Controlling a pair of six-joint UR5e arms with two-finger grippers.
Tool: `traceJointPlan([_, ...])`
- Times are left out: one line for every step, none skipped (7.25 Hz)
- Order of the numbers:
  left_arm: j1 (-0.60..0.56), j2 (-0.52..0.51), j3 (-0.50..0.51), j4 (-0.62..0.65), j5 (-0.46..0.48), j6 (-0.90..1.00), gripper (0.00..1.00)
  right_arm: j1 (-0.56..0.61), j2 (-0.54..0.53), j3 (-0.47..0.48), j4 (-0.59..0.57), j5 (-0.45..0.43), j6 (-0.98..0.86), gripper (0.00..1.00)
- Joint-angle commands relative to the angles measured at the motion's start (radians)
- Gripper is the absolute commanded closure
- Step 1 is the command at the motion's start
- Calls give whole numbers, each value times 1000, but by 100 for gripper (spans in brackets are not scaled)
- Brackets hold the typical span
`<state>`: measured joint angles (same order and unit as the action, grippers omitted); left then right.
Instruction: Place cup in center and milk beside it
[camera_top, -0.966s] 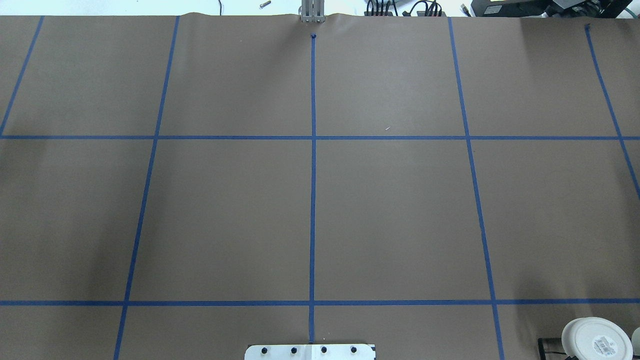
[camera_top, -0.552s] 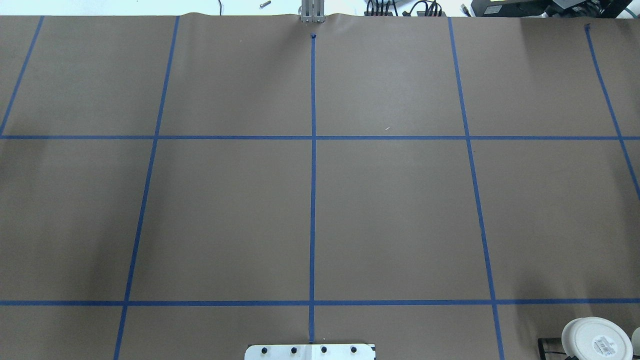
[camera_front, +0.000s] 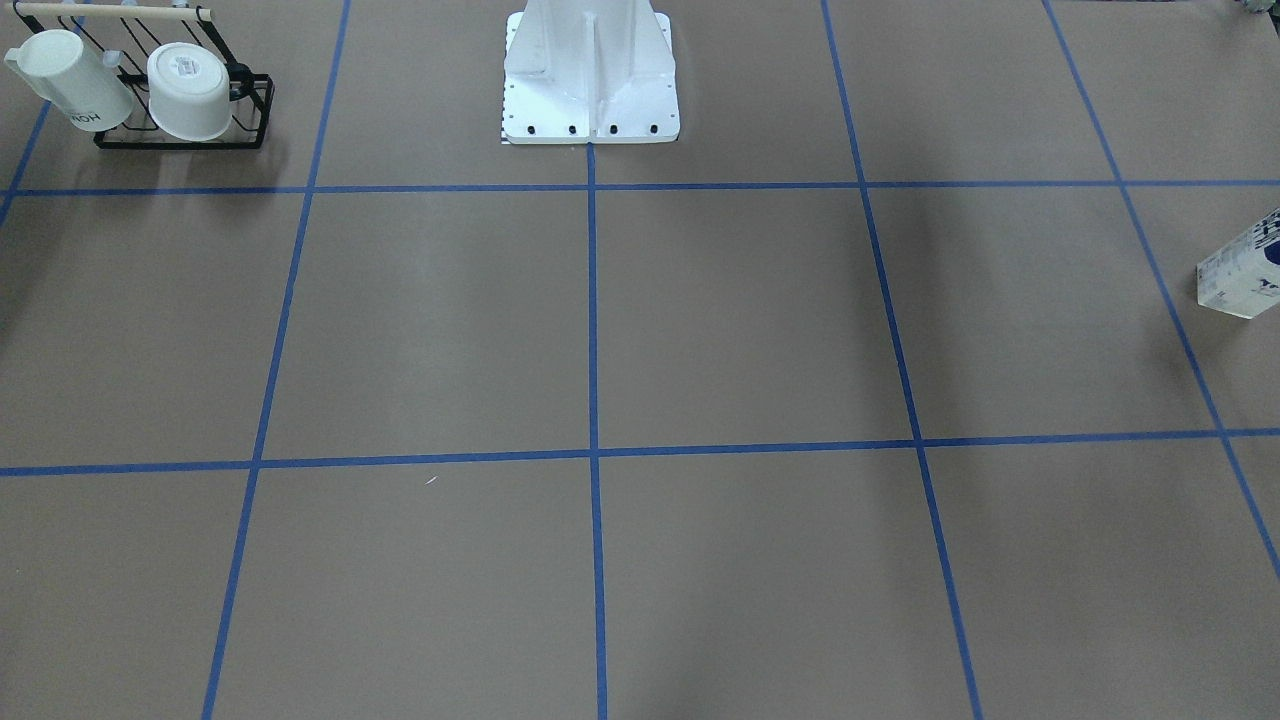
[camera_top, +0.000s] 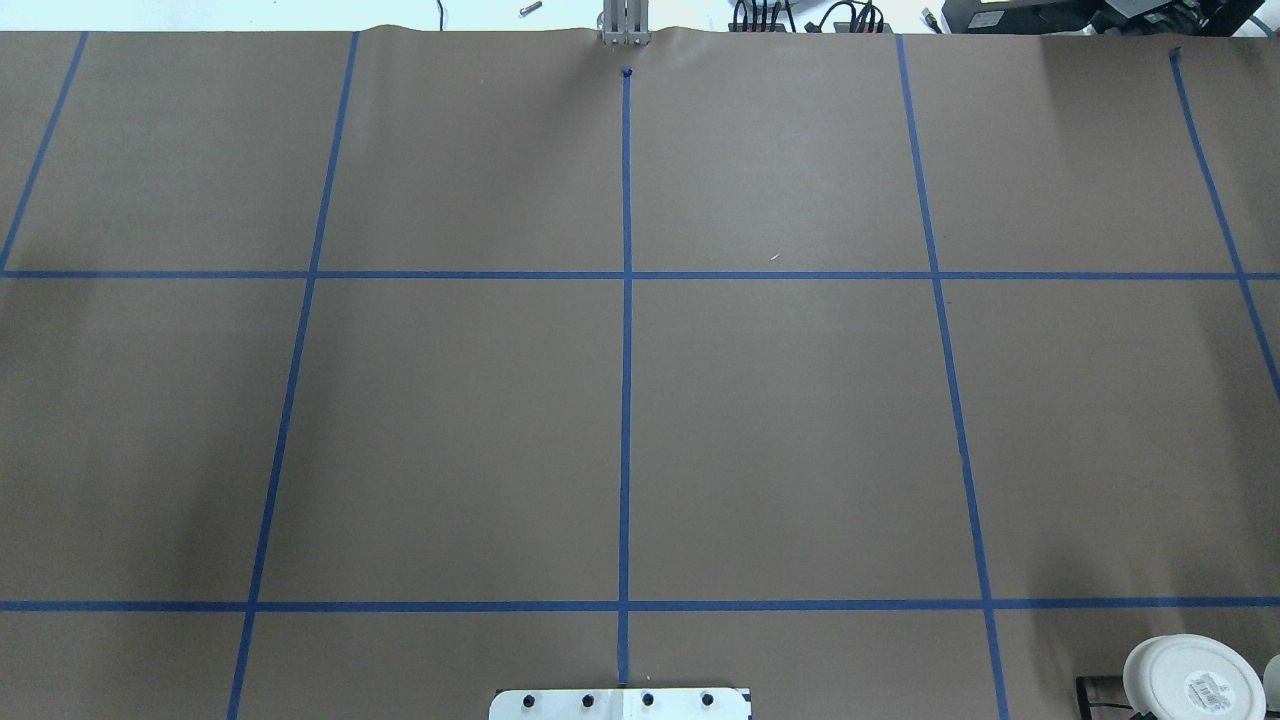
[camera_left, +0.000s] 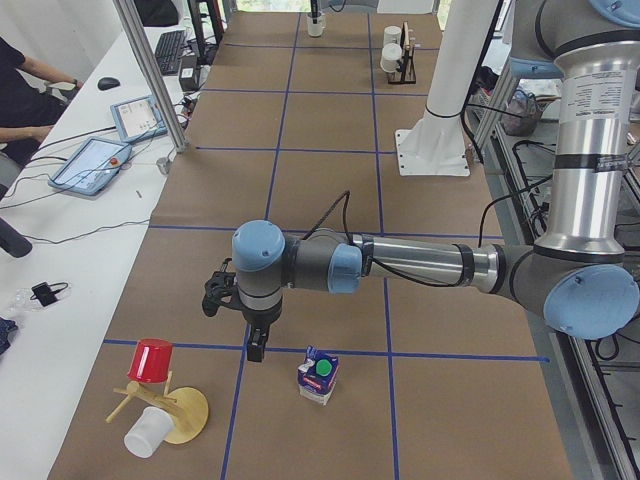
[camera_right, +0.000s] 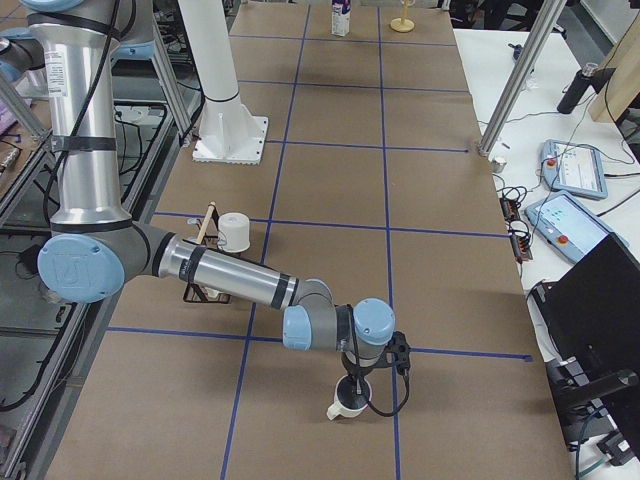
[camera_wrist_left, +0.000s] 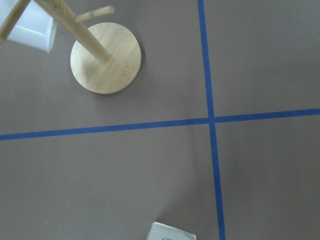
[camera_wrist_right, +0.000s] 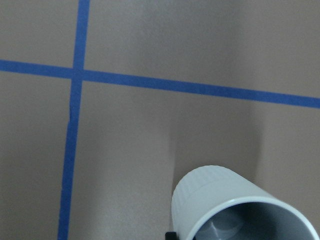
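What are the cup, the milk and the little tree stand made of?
The cup looks like glazed ceramic, or maybe plastic: it has a smooth white ribbed wall and a grey inside. The milk looks like printed cardboard with a green plastic cap. The stand is pale wood, perhaps bamboo, with faint grain.

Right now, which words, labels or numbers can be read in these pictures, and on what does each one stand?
"HOM", upside down, partly hidden: on the white mug in the black rack.
Barcode sticker on the base of the white cup: too small to read.
Dark lettering on the milk carton: cut off, unreadable.
Small mark on the base of the wooden stand: too blurred.
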<state>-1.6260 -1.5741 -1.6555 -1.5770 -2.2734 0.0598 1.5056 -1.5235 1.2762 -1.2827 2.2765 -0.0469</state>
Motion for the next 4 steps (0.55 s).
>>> traceJointPlan([0, 0, -1, 0, 0, 0, 1, 1, 93, 26, -57, 4, 1, 100])
traceJointPlan([0, 0, 0, 0, 0, 0, 1, -1, 199, 82, -205, 0, 1, 100])
traceJointPlan([0, 0, 2, 0, -2, 0, 1, -2, 304, 147, -380, -2, 12, 100])
traceJointPlan([0, 0, 2, 0, -2, 0, 1, -57, 362, 217, -491, 4, 54, 100])
